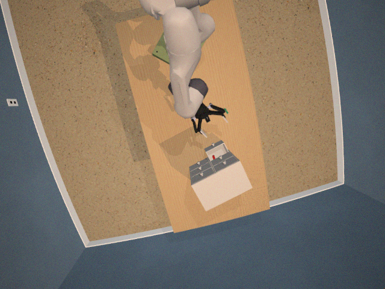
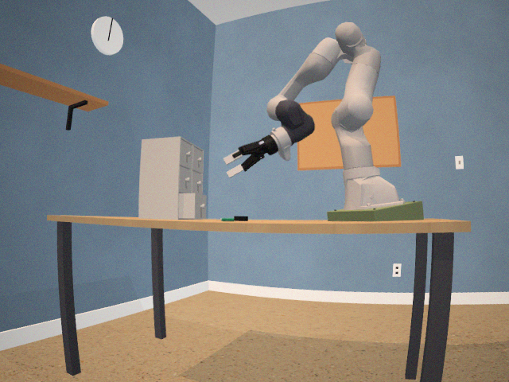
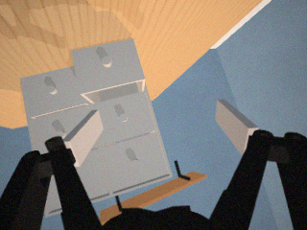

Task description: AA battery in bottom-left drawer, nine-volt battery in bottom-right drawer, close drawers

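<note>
See from the top a small red thing, maybe the AA battery, inside the pulled-out bottom left drawer of the chest; can't see it from the side or wrist. Find in the side view a black block by a green thing on the table; can't tell if either is the nine-volt battery. See the gripper wide open, holding and touching nothing.

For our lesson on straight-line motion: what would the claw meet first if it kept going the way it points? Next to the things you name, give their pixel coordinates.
Probably the small chest [image 1: 222,186] [image 2: 159,177] [image 3: 139,168], near its left edge as you face it; depth is unclear, so the claw [image 1: 215,126] [image 2: 235,165] [image 3: 156,115] might just miss.
</note>
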Robot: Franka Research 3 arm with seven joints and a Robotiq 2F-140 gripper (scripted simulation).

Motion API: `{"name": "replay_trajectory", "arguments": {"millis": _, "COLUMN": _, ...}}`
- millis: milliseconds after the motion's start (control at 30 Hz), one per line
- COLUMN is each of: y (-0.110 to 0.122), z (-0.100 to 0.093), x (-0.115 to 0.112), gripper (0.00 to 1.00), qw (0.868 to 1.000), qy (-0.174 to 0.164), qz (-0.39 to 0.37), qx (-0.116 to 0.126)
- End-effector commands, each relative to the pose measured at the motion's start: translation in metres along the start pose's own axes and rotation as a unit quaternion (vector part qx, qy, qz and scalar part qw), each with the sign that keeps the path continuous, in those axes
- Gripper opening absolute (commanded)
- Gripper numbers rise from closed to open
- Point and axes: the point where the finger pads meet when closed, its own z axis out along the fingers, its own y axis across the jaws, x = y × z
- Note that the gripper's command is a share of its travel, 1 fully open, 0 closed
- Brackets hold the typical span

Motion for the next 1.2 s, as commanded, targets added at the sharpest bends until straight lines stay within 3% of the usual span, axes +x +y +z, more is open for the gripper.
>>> {"name": "replay_trajectory", "arguments": {"millis": 0, "y": -0.007, "z": -0.001, "x": 0.003, "gripper": 1.00, "qw": 0.999, "qy": -0.013, "qz": -0.034, "qx": 0.019}}
{"name": "replay_trajectory", "arguments": {"millis": 100, "y": -0.007, "z": -0.001, "x": 0.003, "gripper": 1.00, "qw": 0.999, "qy": -0.013, "qz": -0.034, "qx": 0.019}}
{"name": "replay_trajectory", "arguments": {"millis": 133, "y": -0.015, "z": -0.002, "x": 0.008, "gripper": 1.00, "qw": 0.999, "qy": -0.017, "qz": -0.036, "qx": 0.037}}
{"name": "replay_trajectory", "arguments": {"millis": 267, "y": -0.015, "z": -0.002, "x": 0.008, "gripper": 1.00, "qw": 0.999, "qy": -0.017, "qz": -0.036, "qx": 0.037}}
{"name": "replay_trajectory", "arguments": {"millis": 300, "y": -0.021, "z": -0.004, "x": 0.014, "gripper": 1.00, "qw": 0.998, "qy": -0.020, "qz": -0.037, "qx": 0.053}}
{"name": "replay_trajectory", "arguments": {"millis": 533, "y": -0.027, "z": -0.006, "x": 0.019, "gripper": 1.00, "qw": 0.997, "qy": -0.022, "qz": -0.038, "qx": 0.068}}
{"name": "replay_trajectory", "arguments": {"millis": 633, "y": -0.037, "z": -0.009, "x": 0.029, "gripper": 1.00, "qw": 0.995, "qy": -0.022, "qz": -0.041, "qx": 0.094}}
{"name": "replay_trajectory", "arguments": {"millis": 900, "y": -0.047, "z": -0.014, "x": 0.041, "gripper": 1.00, "qw": 0.991, "qy": -0.020, "qz": -0.043, "qx": 0.122}}
{"name": "replay_trajectory", "arguments": {"millis": 1100, "y": -0.049, "z": -0.015, "x": 0.043, "gripper": 1.00, "qw": 0.991, "qy": -0.019, "qz": -0.043, "qx": 0.127}}
{"name": "replay_trajectory", "arguments": {"millis": 1133, "y": -0.049, "z": -0.015, "x": 0.043, "gripper": 0.00, "qw": 0.991, "qy": -0.019, "qz": -0.043, "qx": 0.127}}
{"name": "replay_trajectory", "arguments": {"millis": 1167, "y": -0.049, "z": -0.015, "x": 0.043, "gripper": 0.00, "qw": 0.991, "qy": -0.019, "qz": -0.043, "qx": 0.127}}
